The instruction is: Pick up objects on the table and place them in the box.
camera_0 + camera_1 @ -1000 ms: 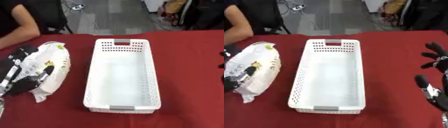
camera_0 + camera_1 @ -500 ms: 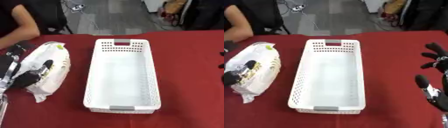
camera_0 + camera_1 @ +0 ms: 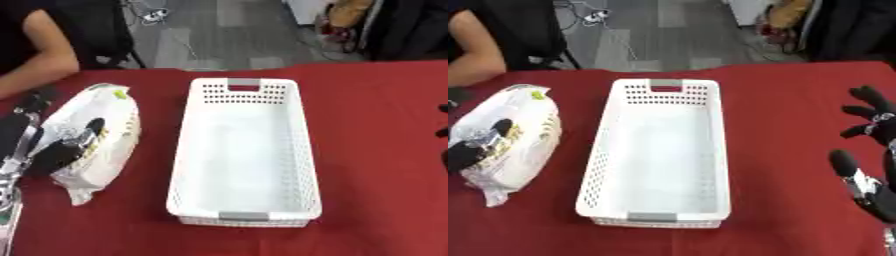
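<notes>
Little has changed over the past second: the left hand has stayed at the white bag, which appears to have shifted slightly toward 12 o'clock on the table, though the camera itself has not moved.

On a red table, the bag, white with yellow-green and dark markings, lies at 9 o'clock, just beside the long white box and not touching it. The black left hand comes in from the view's left edge at roughly 8 o'clock, with the dark thumb reaching over the top face of the bag and the fingers open at its left side, so that the bag is not yet clasped between them. A twisted tail of the bag points toward 6 o'clock.

The box sits at the centre, long axis running from 12 to 6 o'clock, with perforated walls, a grey handle strip at each short end, and nothing inside it.

At 4 o'clock in the right eye view, the right hand rests apart from everything, fingers spread and relaxed, holding nothing.

A person's bare arm shows at 10 o'clock beyond the table's far edge, touching neither bag nor box.
</notes>
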### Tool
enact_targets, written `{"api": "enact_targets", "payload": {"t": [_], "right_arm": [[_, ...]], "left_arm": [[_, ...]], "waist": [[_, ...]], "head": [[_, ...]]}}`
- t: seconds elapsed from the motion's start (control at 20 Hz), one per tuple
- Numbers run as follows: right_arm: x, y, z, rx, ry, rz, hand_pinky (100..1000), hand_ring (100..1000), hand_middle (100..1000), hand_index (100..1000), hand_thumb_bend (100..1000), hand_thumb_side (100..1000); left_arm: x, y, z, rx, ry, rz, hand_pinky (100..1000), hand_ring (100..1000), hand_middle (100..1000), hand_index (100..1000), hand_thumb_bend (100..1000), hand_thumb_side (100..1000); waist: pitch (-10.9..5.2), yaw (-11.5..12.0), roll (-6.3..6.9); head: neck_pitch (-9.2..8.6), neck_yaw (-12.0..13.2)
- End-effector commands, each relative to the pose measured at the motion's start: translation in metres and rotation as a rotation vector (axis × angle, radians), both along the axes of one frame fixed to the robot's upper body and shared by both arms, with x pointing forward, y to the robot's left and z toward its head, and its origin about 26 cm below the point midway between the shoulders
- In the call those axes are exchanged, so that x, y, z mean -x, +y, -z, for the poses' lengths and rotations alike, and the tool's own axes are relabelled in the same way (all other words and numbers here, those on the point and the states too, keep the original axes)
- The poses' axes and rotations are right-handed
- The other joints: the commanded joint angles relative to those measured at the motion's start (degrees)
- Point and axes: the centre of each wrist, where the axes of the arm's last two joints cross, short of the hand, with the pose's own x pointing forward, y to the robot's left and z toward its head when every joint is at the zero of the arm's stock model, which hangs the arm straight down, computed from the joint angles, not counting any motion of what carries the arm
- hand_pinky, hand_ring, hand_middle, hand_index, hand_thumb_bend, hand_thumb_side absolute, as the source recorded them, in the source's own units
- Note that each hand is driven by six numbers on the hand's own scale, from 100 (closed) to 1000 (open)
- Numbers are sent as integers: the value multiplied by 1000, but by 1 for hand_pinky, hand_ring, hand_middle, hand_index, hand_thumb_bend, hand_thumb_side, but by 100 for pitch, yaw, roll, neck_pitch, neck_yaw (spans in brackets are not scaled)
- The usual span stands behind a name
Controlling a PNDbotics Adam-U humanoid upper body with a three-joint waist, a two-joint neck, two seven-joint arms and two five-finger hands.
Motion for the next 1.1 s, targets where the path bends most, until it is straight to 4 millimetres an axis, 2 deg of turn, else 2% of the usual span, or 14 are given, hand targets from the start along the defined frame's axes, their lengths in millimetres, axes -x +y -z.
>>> {"api": "enact_targets", "payload": {"t": [0.05,0.65,1.1], "right_arm": [[0,0,-6,9,-20,-7,559,797,890,1000,641,902],[0,0,-6,12,-18,-11,559,797,890,1000,635,900],[0,0,-6,12,-17,-10,559,797,890,1000,633,899]], "left_arm": [[-3,3,-2,-34,18,-1,884,883,972,930,1000,810],[-14,11,30,-50,164,-15,869,880,976,936,1000,844],[-19,16,51,-32,258,-19,802,841,943,934,1000,758]], "waist": [[-75,-11,-2],[-61,-19,-2],[-58,-24,-5]], "head": [[-80,-50],[-79,-51],[-88,-56]]}}
